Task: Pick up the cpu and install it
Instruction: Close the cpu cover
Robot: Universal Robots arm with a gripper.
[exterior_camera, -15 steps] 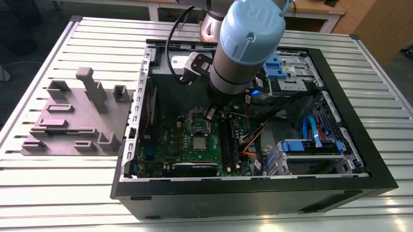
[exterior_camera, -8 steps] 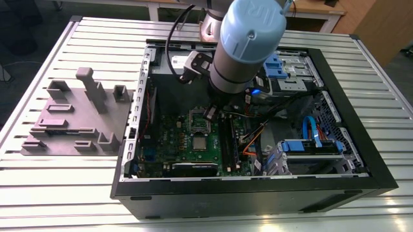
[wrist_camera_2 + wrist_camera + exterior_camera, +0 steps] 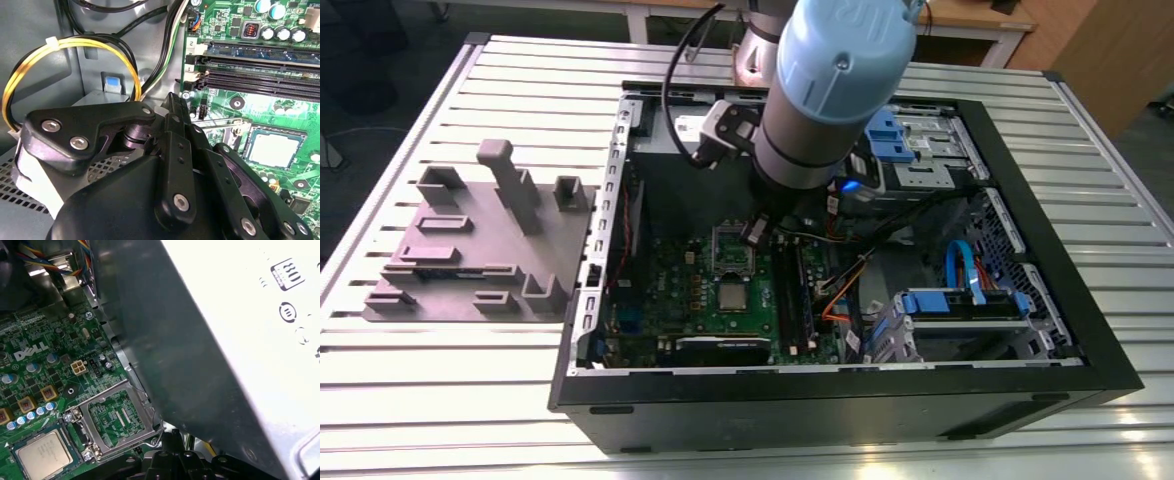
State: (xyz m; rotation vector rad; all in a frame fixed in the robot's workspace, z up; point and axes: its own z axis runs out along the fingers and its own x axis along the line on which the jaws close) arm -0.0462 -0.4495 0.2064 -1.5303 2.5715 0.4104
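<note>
The cpu, a small square chip with a pale metal top, lies flat in its socket on the green motherboard inside the open computer case. It also appears in both wrist views, cpu, cpu. Beside it the socket's metal bracket frame stands swung open, bracket. My black gripper hangs just above the bracket, a short way from the cpu, gripper. Its fingers are shut together with nothing between them.
The grey power-supply box sits close beside my gripper. Yellow and black cables loop near it. Memory slots run along the board. A grey-mauve block with upright posts stands outside the case, at the exterior view's left.
</note>
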